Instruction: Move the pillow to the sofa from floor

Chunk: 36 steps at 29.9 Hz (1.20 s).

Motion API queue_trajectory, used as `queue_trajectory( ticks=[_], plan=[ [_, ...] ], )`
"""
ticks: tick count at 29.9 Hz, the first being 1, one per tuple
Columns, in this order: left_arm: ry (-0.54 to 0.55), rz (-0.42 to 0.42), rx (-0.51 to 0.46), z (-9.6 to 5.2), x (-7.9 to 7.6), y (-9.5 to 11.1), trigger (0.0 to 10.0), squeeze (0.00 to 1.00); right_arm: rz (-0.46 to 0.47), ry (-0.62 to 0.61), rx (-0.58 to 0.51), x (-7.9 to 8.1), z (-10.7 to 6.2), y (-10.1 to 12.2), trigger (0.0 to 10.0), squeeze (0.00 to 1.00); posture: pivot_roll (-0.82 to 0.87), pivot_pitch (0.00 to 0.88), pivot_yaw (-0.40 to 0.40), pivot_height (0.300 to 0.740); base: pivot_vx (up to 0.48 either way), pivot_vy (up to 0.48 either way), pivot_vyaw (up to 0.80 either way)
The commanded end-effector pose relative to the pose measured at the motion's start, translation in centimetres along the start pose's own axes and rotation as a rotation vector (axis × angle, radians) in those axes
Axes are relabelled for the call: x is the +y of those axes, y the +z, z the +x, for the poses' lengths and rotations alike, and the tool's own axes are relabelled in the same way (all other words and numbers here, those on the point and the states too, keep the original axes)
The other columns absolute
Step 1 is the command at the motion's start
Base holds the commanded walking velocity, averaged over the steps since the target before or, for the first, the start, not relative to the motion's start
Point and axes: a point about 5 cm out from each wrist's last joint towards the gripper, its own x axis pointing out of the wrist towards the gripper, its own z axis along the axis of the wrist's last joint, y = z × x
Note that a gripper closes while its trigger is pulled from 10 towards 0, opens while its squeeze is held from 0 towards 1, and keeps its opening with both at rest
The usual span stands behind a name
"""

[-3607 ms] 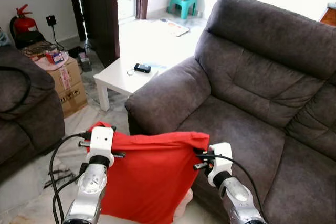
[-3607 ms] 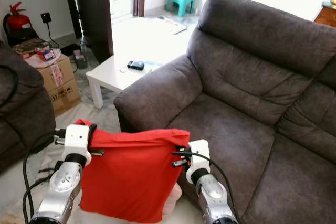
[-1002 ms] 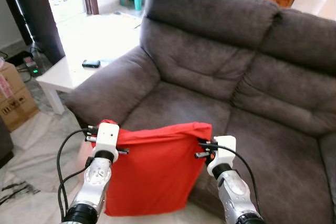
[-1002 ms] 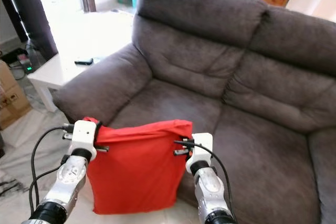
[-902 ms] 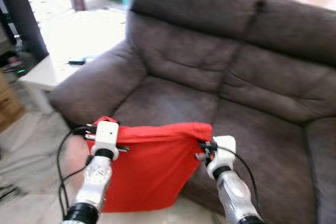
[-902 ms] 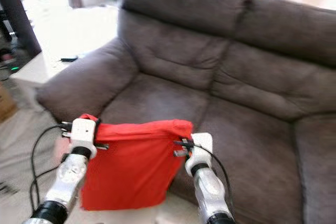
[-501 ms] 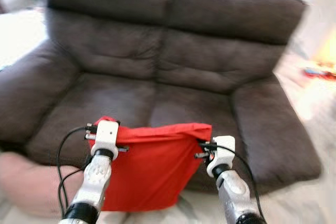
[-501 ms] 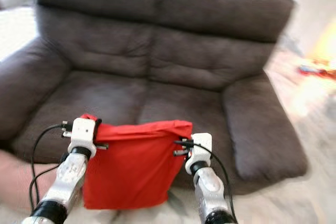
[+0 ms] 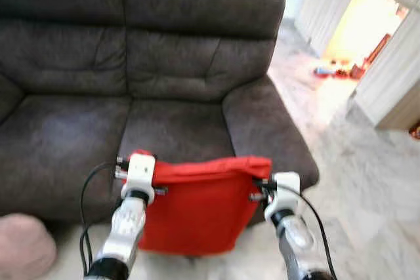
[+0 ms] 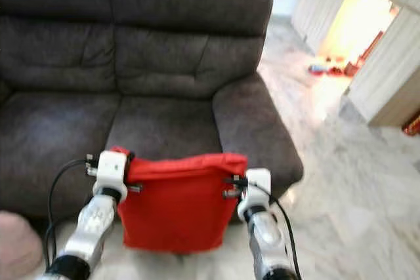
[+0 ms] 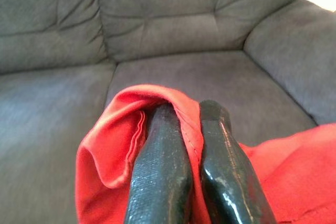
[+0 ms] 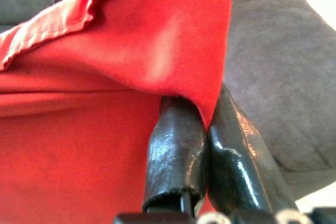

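I've got the flat red fabric pillow (image 9: 197, 211) hanging between both arms, off the floor, just in front of the sofa's seat edge. Left gripper (image 11: 181, 114) clamped on its top left corner, right gripper (image 12: 202, 124) pinched on the top right corner. Beyond it: dark grey fabric two-seat sofa (image 9: 164, 57). Pink cushion (image 9: 23, 247) on pale marble floor (image 9: 374, 188), low left.

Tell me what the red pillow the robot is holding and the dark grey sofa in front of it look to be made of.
Red pillow: thin matte woven cloth, likely cotton or polyester; it folds and has a stitched hem where the left gripper and right gripper pinch it.
Dark grey sofa: soft napped upholstery, probably microfibre or suede-like; mottled matte surface with tufted seams.
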Motion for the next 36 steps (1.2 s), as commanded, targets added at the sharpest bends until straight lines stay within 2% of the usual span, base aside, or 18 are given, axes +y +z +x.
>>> queue_trajectory(
  ticks=[1, 5, 12, 21, 36],
  plan=[
    [0.099, 0.019, -0.063, 0.5, 2.5, 1.2, 10.0, 0.0, 0.003, -0.11, -0.109, -2.6, 0.1, 2.2, 10.0, 0.0, 0.17, 0.0, -0.129, 0.74, 0.0, -0.379, 0.0],
    [0.103, 0.019, -0.064, 0.5, 2.5, 1.2, 10.0, 0.0, -0.015, -0.09, -0.112, -2.4, 0.2, 2.3, 10.0, 0.0, 0.16, 0.0, -0.13, 0.74, 0.0, -0.384, 0.0],
    [0.108, 0.017, -0.062, 0.5, 2.6, 1.2, 10.0, 0.0, -0.015, -0.083, -0.103, -2.5, 0.1, 2.1, 10.0, 0.0, 0.16, 0.0, -0.131, 0.74, 0.0, -0.365, 0.54],
    [0.114, 0.006, -0.072, 0.5, 2.8, 1.3, 10.0, 0.0, -0.004, -0.083, -0.126, -2.4, 0.3, 2.6, 10.0, 0.0, 0.16, 0.0, -0.129, 0.74, 0.0, 0.0, 0.0],
    [0.085, 0.025, -0.18, -0.2, 3.2, 3.2, 10.0, 0.0, -0.019, -0.051, -0.201, -1.8, 0.9, 4.3, 10.0, 0.0, 0.15, 0.0, -0.129, 0.74, 0.0, 0.0, 0.0]
  ],
)
